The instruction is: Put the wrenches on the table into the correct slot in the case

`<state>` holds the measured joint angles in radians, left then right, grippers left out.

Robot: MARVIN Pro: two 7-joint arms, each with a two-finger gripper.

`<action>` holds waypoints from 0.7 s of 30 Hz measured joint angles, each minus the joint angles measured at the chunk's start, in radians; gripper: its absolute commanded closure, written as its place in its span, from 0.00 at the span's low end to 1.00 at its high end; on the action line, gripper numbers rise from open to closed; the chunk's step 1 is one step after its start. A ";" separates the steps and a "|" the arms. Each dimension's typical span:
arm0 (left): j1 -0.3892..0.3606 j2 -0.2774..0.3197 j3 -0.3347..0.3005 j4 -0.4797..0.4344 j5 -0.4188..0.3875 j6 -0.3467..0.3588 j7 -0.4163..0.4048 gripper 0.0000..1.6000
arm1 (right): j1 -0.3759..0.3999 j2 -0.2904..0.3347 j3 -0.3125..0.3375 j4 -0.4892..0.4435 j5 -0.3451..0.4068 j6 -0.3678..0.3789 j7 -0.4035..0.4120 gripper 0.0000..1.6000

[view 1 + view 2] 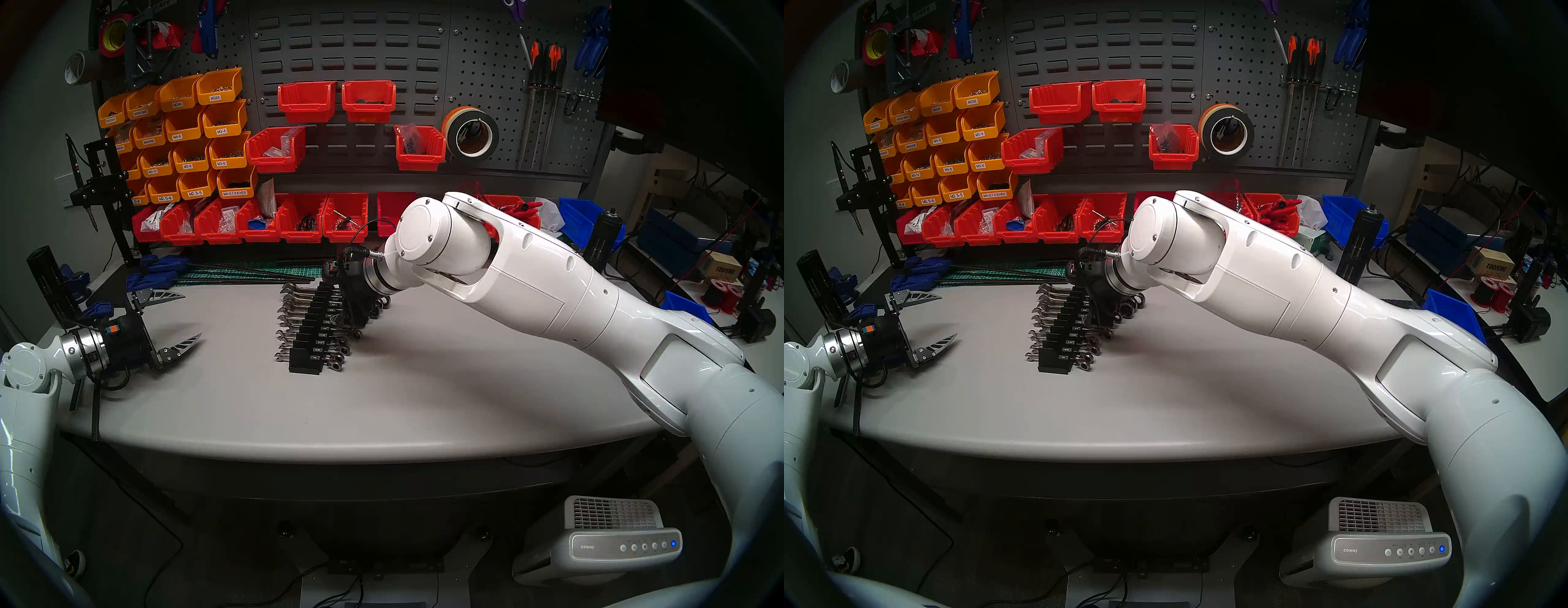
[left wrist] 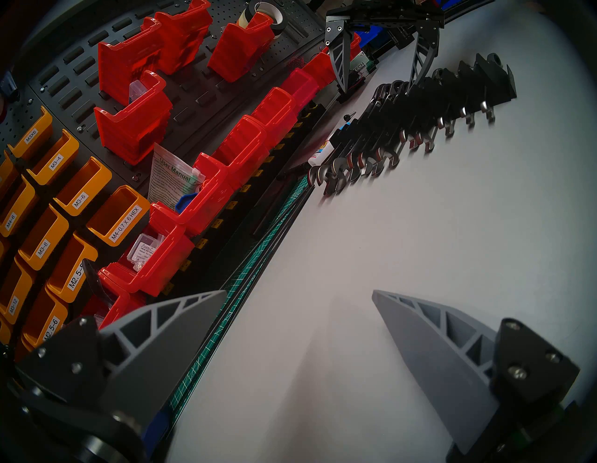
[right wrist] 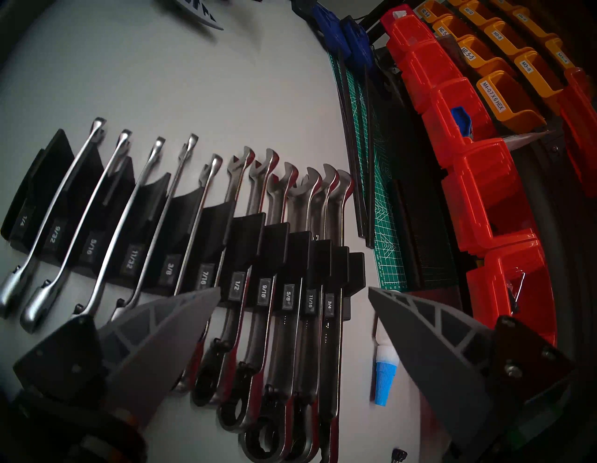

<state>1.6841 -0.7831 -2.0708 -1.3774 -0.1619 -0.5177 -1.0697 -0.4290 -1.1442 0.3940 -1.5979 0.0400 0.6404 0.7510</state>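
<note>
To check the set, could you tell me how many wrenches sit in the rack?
11 wrenches, one per labelled groove of the rack, from 1/4 to 3/4; the right tool may hide others.

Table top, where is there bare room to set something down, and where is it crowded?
Bare table runs from the rack to the front edge, and between the rack and the left gripper. It is crowded at the rack's far end, under the right gripper, and along the green mat.
</note>
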 measured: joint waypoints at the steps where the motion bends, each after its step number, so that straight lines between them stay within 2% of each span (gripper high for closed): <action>1: 0.000 0.000 0.000 0.000 0.000 0.000 0.000 0.00 | 0.000 0.000 0.000 0.000 0.000 0.000 0.000 0.00; 21: 0.000 0.000 0.000 0.000 0.000 0.000 0.000 0.00 | 0.002 0.014 0.015 -0.014 -0.003 0.008 -0.005 0.00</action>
<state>1.6841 -0.7831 -2.0708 -1.3774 -0.1617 -0.5178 -1.0697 -0.4270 -1.1302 0.4092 -1.6122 0.0371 0.6489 0.7464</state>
